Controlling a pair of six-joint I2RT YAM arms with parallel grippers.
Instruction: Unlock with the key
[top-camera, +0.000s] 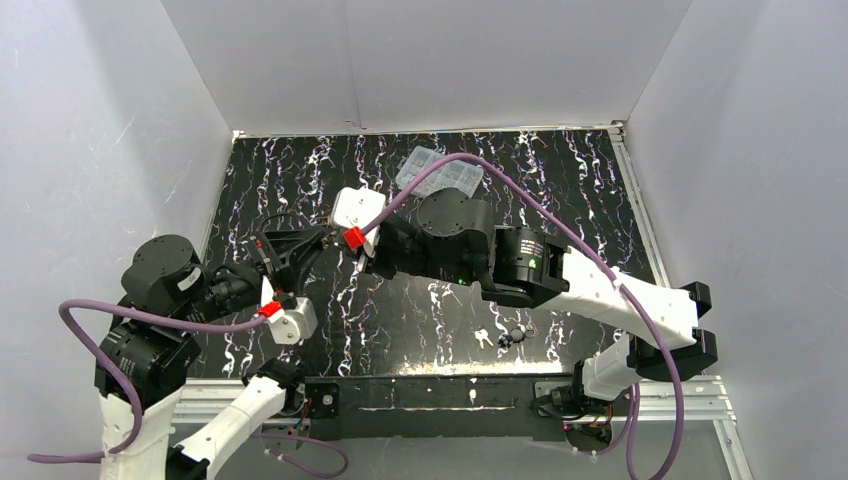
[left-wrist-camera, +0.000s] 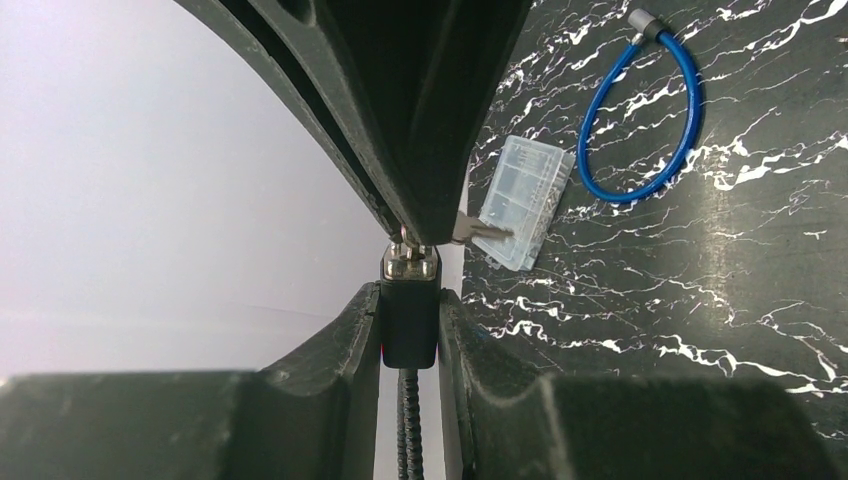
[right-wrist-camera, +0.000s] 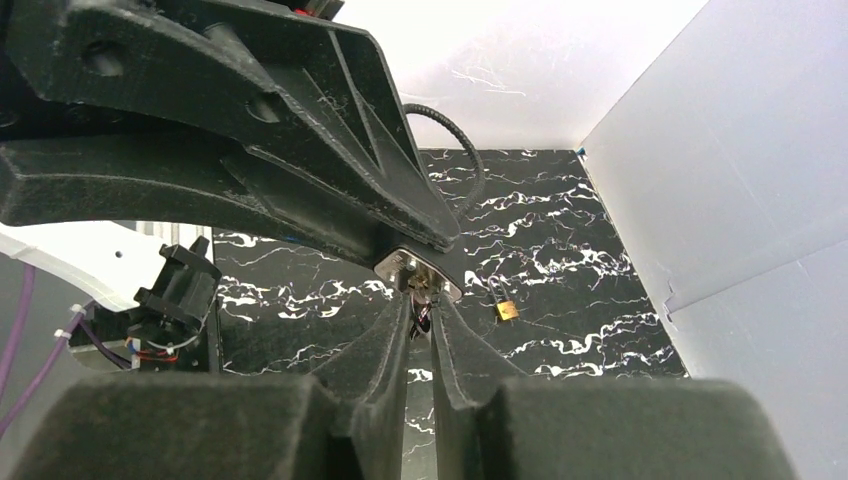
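Black marbled table (top-camera: 600, 180), arms meeting mid-air; key (right-wrist-camera: 422, 294) mostly hidden.
Left gripper (left-wrist-camera: 408, 290) clamped around lock (left-wrist-camera: 408, 332); right gripper (right-wrist-camera: 421, 306) pinched on key at lock's silver face.

Bright, even light; white wall (left-wrist-camera: 150, 180) washes out, near jaws blur.

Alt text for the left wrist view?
The left hand clamps a black lock whose metal end meets the right hand, a silver key jutting sideways. Behind lie a clear plastic box and blue cable loop on the table.
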